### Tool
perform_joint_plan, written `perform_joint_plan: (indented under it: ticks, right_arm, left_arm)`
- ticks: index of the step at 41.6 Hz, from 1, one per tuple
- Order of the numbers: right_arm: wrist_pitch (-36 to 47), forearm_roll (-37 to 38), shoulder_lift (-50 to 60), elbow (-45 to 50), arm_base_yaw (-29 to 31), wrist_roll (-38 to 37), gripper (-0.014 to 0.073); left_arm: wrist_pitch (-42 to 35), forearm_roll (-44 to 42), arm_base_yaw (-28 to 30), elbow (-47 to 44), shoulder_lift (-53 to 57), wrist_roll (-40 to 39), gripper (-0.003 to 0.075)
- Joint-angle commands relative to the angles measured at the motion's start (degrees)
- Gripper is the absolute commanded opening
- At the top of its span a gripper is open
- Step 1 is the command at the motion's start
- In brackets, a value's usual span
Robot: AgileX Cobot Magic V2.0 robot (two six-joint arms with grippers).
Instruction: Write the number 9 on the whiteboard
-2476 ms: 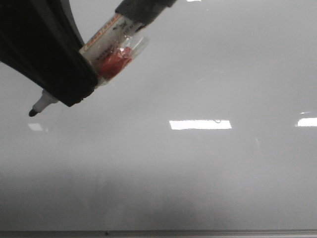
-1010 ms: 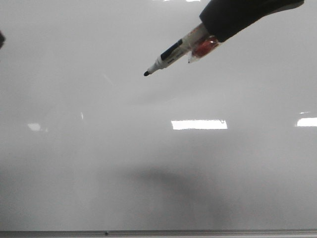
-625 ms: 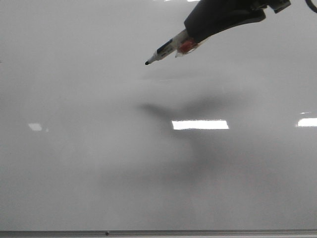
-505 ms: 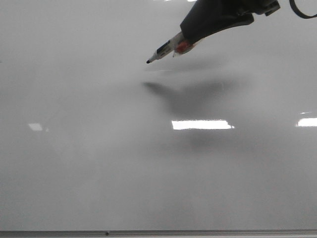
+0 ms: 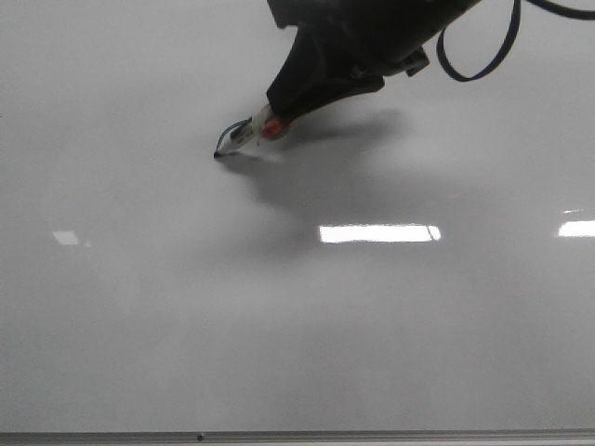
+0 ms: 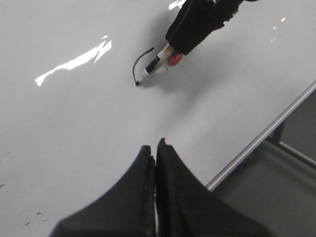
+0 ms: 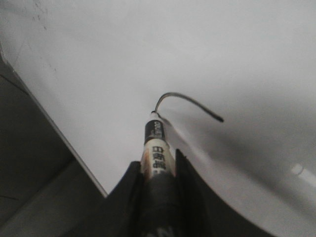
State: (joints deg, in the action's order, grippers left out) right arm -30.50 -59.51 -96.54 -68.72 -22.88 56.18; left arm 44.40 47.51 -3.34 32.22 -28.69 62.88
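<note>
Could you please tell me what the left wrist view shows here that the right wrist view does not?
Only the left wrist view shows the left gripper, fingers together and holding nothing, and the right gripper from outside.

Only the right wrist view shows the printed label on the marker, close up between the fingers.

Both show the whiteboard, its frame edge, and a short curved black stroke, the start of the number 9, with the marker tip at its end.

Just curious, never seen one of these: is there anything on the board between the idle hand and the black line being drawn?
No. In the left wrist view, only bare whiteboard lies between the shut left hand and the curved stroke.
</note>
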Motion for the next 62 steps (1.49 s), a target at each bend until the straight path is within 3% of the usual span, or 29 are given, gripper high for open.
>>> perform_joint_plan:
  ticks: [1, 15, 26, 38, 45, 54, 62]
  right_arm:
    - [1.53, -0.02, 2.41, 0.02, 1.10, 0.62, -0.0061]
    - [3.33, 0.02, 10.02, 1.72, 7.37, 0.62, -0.0061]
    - [-2.74, 2.17, 6.65, 2.70, 5.86, 0.63, -0.0061]
    - [3.71, 2.53, 0.87, 9.27, 1.69, 0.63, -0.0061]
    - [-2.16, 2.53, 4.82, 8.94, 1.39, 1.63, -0.0061]
    - [-11.72, 2.52, 16.78, 8.91, 0.50, 9.85, -0.0061]
    - [-16.18, 2.52, 22.58, 8.91, 0.50, 17.22, -0.0061]
  left_arm:
    - [-2.77, 3.07, 0.11, 1.52, -0.27, -0.60, -0.0019]
    - [-2.77, 3.07, 0.11, 1.52, -0.27, -0.60, -0.0019]
    - [-2.77, 3.07, 0.11, 1.52, -0.27, -0.60, -0.0019]
    - [-2.77, 3.07, 0.11, 1.52, -0.27, -0.60, -0.0019]
    - [-2.77, 3.07, 0.11, 1.52, -0.27, -0.60, -0.0019]
    - [-2.14, 6.41, 0.11, 1.74, -0.58, -0.20, -0.0018]
    - [6.16, 7.01, 0.11, 6.75, -8.05, 7.38, 0.0028]
